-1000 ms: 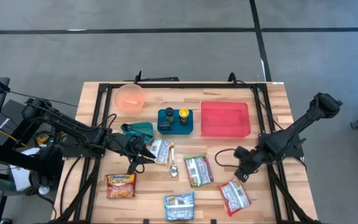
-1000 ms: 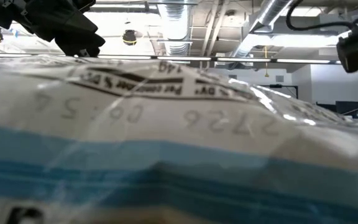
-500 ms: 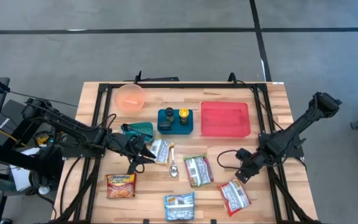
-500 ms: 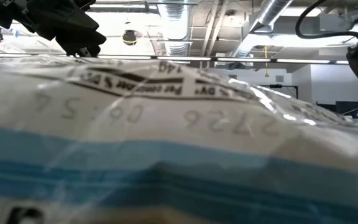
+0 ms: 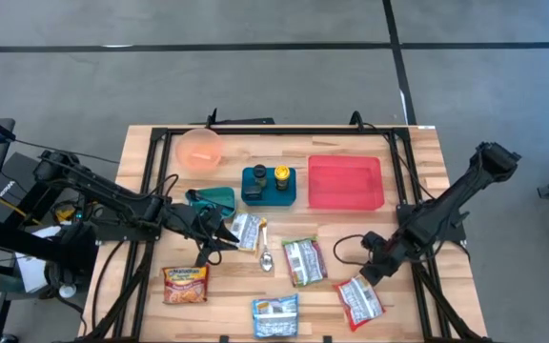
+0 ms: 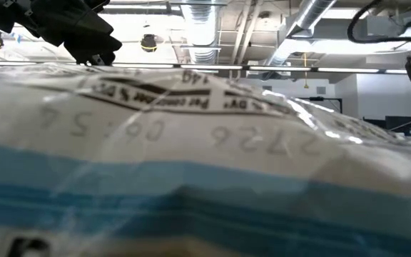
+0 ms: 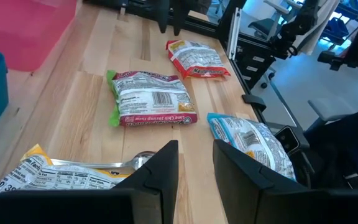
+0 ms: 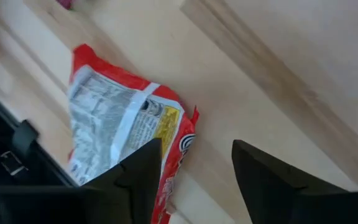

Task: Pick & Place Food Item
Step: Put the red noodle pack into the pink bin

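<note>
Several food packets lie flat on the wooden table (image 5: 417, 162). A red packet (image 5: 360, 300) sits near the front right, and my right gripper (image 5: 371, 271) hovers open just above its far end (image 8: 117, 124). The right wrist view shows that gripper (image 8: 197, 165) with bare wood between its fingers. A green-and-red packet (image 5: 304, 261), a blue packet (image 5: 275, 316), a yellow packet (image 5: 186, 284) and a pale packet (image 5: 247, 231) lie further left. My left gripper (image 5: 219, 238) waits open beside the pale packet, with nothing between its fingers (image 7: 196, 163).
A red tray (image 5: 345, 182), a pink bowl (image 5: 199, 149), a blue holder with bottles (image 5: 268, 184) and a teal object (image 5: 213, 198) stand toward the far side. A spoon (image 5: 265, 257) lies by the pale packet. The blue packet (image 6: 191, 178) fills the low view.
My right gripper has moved toward the table's near edge and down, closer to the red packet. The packets lie as before.
</note>
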### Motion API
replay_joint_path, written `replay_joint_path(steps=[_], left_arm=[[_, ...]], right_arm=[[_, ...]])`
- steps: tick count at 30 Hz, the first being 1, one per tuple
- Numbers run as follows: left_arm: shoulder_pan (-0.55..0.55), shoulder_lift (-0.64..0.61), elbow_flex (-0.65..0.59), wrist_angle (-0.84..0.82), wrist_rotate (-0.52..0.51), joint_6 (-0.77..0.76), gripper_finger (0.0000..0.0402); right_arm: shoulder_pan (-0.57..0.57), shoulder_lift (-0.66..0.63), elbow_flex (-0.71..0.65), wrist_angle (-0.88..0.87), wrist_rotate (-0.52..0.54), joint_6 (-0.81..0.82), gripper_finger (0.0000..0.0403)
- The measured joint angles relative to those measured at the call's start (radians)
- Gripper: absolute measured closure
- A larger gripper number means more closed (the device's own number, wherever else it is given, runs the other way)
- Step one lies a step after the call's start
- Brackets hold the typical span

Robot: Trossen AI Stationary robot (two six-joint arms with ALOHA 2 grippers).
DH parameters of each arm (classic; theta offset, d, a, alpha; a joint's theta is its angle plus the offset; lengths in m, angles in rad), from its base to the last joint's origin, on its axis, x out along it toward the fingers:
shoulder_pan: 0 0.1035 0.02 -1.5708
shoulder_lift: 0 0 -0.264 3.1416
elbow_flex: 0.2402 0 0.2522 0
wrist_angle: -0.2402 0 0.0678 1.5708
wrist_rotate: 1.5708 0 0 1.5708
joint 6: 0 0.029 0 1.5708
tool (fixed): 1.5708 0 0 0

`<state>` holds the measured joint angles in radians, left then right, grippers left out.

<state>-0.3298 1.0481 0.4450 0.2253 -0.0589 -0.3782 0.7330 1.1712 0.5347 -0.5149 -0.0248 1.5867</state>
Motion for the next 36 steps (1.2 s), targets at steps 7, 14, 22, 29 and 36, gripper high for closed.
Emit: replay_joint_path(steps=[7,14,22,29,36], left_arm=[[0.000,0.000,0.000,0.000,0.000,0.000,0.0307],[0.000,0.000,0.000,0.000,0.000,0.000,0.0307],[0.000,0.000,0.000,0.000,0.000,0.000,0.0307],[0.000,0.000,0.000,0.000,0.000,0.000,0.0307],[0.000,0.000,0.000,0.001,0.000,0.000,0.0307]], right_arm=[[0.000,0.116,0.000,0.067,-0.017,-0.033,0.0226],[0.000,0.135,0.000,0.117,-0.027,-0.053,0.0240],[0.000,0.144,0.000,0.141,-0.027,-0.052,0.0260],[-0.001,0.196,0.002,0.217,-0.034,-0.069,0.0285],[-0.002,0.203,0.002,0.215,-0.034,-0.075,0.0317]])
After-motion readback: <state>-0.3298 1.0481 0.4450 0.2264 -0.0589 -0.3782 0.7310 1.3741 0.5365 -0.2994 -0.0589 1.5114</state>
